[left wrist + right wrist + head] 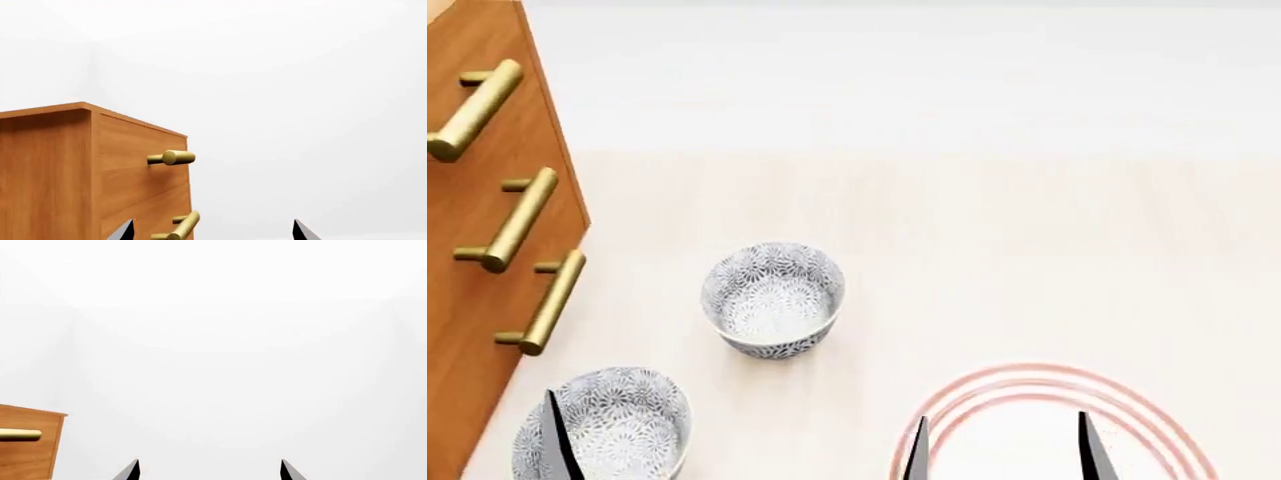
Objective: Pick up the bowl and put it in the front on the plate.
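Near the left edge of the pale surface [988,230], a patterned bowl [603,424] sits closest, with a second bowl [773,298] farther back and to its right. At the near right lies the plate [1154,420]. A wooden cabinet [481,200] with brass handles stands left. Right gripper [1002,448] fingers stand apart over the plate, holding nothing; left gripper [212,231] fingers are likewise apart.

Your head cam looks steeply down on the tabletop [988,230], close in; both wrist cams face level toward the white wall [233,365]; all three share the wooden cabinet [60,170] and its brass handles [510,220].
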Controlling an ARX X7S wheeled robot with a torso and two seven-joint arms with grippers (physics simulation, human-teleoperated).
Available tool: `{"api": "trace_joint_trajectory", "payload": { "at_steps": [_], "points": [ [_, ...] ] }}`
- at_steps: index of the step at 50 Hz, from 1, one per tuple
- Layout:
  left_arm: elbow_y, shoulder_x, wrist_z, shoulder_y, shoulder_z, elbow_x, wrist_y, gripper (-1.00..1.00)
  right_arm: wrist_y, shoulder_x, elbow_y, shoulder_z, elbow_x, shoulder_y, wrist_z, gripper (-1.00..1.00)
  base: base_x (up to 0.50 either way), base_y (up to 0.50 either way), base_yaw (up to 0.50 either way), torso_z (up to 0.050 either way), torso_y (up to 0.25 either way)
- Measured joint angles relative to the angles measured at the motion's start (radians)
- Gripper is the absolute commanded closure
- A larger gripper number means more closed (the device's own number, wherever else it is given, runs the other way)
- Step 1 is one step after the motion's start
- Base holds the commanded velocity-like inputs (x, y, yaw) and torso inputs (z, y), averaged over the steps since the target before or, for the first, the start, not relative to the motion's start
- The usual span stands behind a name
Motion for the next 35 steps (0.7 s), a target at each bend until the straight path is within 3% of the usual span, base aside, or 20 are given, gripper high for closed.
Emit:
{"api": "trace_joint_trajectory", "payload": {
  "at_steps": [10,22,35],
  "points": [
    [0.000,-0.008,-0.007,-0.001,0.007,-0.004,-0.004,-1.00,0.003,0.006,-0.002,-0.009,0.001,0.001,0.008,-1.00,0.00,0.42,0.00,0.000,0.000],
    [0.004,-0.017,-0.012,-0.002,0.017,-0.011,-0.007,-1.00,0.008,0.013,0.001,-0.018,0.014,0.003,0.016,-1.00,0.00,0.01,0.00,0.000,0.000],
    [0.006,-0.021,-0.030,-0.003,0.026,0.023,-0.029,-1.00,0.010,0.021,0.003,-0.026,0.023,0.004,0.025,-1.00,0.00,0.00,0.00,0.000,-0.249]
  ]
}}
